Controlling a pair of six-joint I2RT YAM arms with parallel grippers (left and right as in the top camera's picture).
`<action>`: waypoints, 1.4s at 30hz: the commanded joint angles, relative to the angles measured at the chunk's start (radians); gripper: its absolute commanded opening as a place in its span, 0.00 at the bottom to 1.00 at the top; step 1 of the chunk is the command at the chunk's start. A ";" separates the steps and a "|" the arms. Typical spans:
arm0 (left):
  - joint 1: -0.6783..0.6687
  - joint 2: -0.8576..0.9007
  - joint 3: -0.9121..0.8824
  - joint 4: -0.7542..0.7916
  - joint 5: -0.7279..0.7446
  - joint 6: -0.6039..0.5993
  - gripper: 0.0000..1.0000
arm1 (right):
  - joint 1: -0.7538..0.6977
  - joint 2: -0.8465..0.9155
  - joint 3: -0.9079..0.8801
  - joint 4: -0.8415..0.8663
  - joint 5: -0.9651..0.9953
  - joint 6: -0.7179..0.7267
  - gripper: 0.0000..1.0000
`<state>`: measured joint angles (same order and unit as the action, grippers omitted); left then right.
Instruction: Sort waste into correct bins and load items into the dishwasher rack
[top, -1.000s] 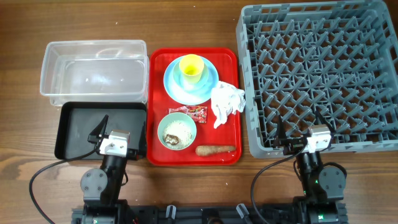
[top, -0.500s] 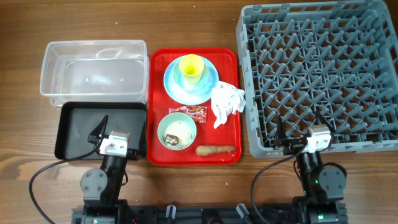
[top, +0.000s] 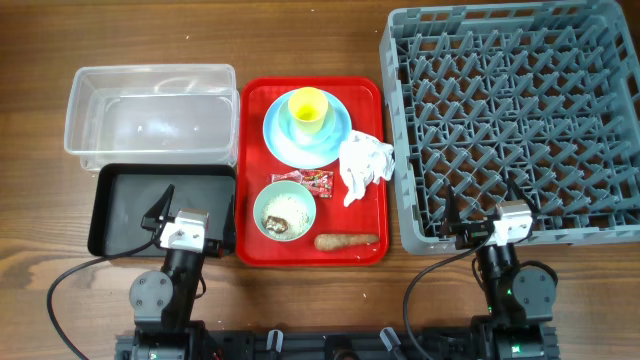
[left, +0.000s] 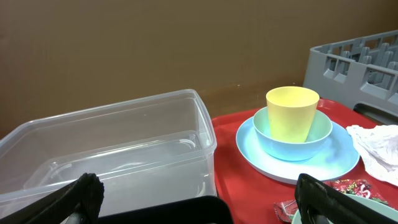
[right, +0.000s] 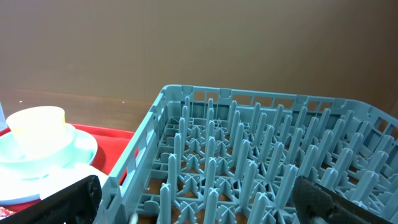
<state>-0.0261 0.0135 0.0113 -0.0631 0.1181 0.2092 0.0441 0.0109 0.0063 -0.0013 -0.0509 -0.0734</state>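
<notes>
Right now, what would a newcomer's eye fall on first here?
The bright red tray at centre draws the eye first. At its far end a yellow cup sits in a light blue bowl on a light blue plate, and a crumpled white napkin lies at its right edge. To its right, the big grey dishwasher rack holds nothing.
</notes>
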 joint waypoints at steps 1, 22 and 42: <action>-0.004 -0.011 -0.005 -0.004 0.008 0.019 1.00 | -0.003 0.000 -0.001 0.003 0.006 -0.005 1.00; -0.003 -0.011 0.016 0.150 0.613 -0.292 1.00 | -0.003 0.000 -0.001 0.003 0.006 -0.005 1.00; -0.003 0.368 0.638 -0.043 0.629 -0.875 1.00 | -0.003 0.000 -0.001 0.003 0.006 -0.005 1.00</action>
<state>-0.0269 0.2386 0.4858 0.1081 0.7883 -0.6075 0.0441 0.0120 0.0063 -0.0006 -0.0509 -0.0734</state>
